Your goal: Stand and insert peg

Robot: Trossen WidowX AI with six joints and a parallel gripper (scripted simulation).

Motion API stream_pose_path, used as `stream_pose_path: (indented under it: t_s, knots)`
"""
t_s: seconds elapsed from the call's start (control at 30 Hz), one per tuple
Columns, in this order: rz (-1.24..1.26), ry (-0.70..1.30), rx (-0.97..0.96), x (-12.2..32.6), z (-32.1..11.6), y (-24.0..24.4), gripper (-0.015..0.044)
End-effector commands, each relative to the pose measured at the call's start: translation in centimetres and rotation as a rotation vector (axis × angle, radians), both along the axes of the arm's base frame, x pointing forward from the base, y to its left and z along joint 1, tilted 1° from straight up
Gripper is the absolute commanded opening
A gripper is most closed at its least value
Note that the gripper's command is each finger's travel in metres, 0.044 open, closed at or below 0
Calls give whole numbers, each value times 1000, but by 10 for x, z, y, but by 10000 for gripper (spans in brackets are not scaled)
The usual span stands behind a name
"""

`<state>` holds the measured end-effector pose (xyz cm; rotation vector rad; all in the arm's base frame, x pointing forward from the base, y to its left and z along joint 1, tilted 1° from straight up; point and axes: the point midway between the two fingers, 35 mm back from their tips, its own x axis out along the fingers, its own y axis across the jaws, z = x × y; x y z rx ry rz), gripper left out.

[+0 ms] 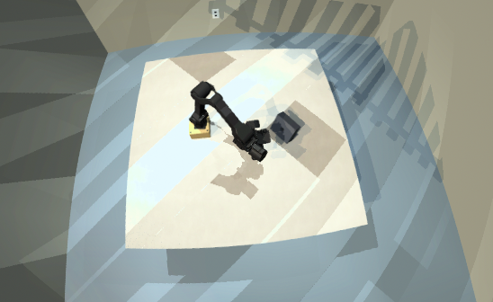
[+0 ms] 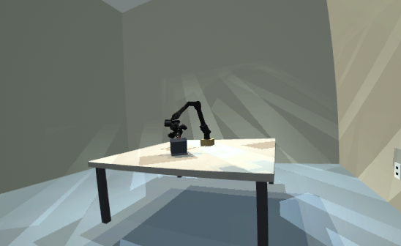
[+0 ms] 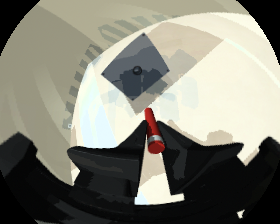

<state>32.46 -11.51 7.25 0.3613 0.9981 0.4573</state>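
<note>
Above tabletop (image 1: 181, 216) (image 2: 238, 165) (image 3: 231, 95), narrowed fingers gripping peg (image 3: 150, 120).

Top view: the red cylindrical peg is hidden beneath the black jointed robot arm (image 1: 225, 111) (image 2: 203, 118). Exterior: the dark grey block-shaped sloped panel (image 1: 287, 128) (image 2: 178, 146) (image 3: 136, 79) shows its back, its hole hidden; red near the black two-fingered gripper (image 2: 178, 135) (image 3: 153, 125) too small to read. Wrist: hole's depth unreadable; gripper's lower body cut off by the picture's edge.
</note>
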Motion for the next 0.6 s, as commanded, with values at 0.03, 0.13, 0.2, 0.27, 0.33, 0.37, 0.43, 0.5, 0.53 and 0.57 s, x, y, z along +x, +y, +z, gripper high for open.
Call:
stream_pose_path:
  t_s: [0.03, 0.13, 0.2, 0.27, 0.33, 0.37, 0.43, 0.5, 0.53, 0.57]
  knots:
    - [-39, -15, 64, 4, 0, -2, 0]
    - [-59, -23, 97, 6, 1, -3, 0]
    - [-72, -29, 118, 7, 1, -3, 0]
    - [-84, -34, 140, 8, 2, -4, 0]
    - [-96, -39, 162, 9, 3, -5, 0]
    - [-102, -42, 174, 10, 3, -5, 0]
    - [-114, -47, 196, 11, 3, -6, 0]
    - [-126, -53, 218, 12, 4, -7, 0]
    - [-132, -55, 229, 12, 4, -7, 0]
    - [-132, -56, 230, 13, 4, -7, 0]
